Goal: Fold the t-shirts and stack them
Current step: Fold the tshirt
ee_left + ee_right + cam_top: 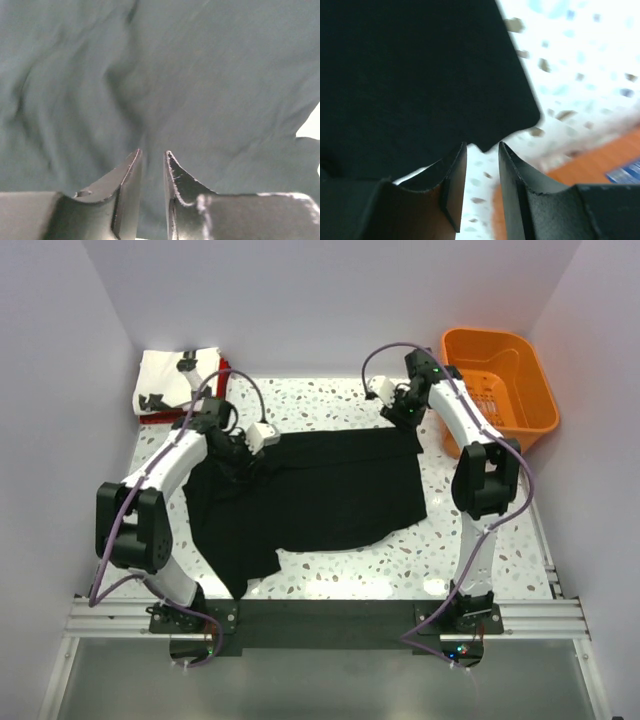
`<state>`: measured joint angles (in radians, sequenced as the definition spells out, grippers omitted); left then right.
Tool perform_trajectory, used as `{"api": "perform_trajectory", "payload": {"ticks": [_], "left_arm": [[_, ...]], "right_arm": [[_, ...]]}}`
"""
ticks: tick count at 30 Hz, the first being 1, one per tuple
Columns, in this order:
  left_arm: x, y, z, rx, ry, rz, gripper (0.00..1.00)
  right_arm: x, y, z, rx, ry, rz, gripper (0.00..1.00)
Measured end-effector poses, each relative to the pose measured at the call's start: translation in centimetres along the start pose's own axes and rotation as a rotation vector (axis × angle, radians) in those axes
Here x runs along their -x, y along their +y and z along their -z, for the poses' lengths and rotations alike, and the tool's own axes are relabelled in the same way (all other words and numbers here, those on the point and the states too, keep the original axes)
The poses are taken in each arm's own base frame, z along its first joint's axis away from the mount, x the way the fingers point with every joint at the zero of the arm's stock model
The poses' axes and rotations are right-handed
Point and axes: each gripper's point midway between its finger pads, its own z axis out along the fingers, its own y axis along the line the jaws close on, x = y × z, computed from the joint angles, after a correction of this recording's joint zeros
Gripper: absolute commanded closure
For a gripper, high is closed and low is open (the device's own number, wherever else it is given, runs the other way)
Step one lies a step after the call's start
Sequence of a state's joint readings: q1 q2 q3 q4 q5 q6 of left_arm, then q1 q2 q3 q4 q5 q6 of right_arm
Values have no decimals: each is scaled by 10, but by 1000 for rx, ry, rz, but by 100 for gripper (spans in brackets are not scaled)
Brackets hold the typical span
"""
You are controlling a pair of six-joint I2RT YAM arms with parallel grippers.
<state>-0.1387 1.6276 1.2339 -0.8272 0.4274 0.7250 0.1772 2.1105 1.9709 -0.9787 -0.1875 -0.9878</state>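
Left gripper [152,155] narrowly parted over black t-shirt [330,490], right gripper [482,146] narrowly parted at its corner

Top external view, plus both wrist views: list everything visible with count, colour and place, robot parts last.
black t-shirt: 1, black, spread out with its far side folded over at the table's centre
white t-shirt: 1, white with black print, folded, far left corner
red t-shirt: 1, red, under the white one, only its edges show
basket: 1, orange, far right corner
table: 1, white with speckles
left arm, right arm: white with black joints, bases at the near edge
left gripper: black fingers, narrow gap, on the black shirt's far left part; grip unclear
right gripper: black fingers, slightly open, at the shirt's far right corner
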Motion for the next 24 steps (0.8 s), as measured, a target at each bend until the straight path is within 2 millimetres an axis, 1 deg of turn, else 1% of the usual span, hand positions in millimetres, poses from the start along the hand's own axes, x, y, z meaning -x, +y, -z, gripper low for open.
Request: {"api": "perform_trajectory", "payload": {"ticks": [2,3,5,8,11,14,17,18,20,21,22,24], "left_arm": [[13,-9,-14,-32,-6,-14,70],[16,-11,-23,-46,-2,-13,68],[15,-11,-39,-67,18,11,64],[5,-6,-62,-85,69,59,62],[-1,-1,-77,-85,104,82,61],[2,4,-85,-77,115,84,62],[7,7,-90,-64,113,78,74],[8,7,-92,-59,115,75,83],[7,8,-93,-53,122,79,91],[6,9,-93,-49,125,78,98],[6,9,-93,-45,128,80,100],[6,10,-92,-41,129,75,100]], "right_arm": [[4,19,-13,57,19,-30,66],[5,26,-19,77,27,-41,66],[6,42,-32,119,51,-65,66],[5,61,-48,165,83,-102,67],[0,65,-60,171,112,-145,67],[-7,66,-68,168,137,-178,68],[-14,65,-77,160,163,-200,68],[-15,64,-79,158,167,-203,68],[-18,63,-82,149,178,-206,68],[-18,63,-83,147,179,-208,69],[-19,63,-84,147,180,-208,69],[-19,62,-84,144,181,-208,69]]}}
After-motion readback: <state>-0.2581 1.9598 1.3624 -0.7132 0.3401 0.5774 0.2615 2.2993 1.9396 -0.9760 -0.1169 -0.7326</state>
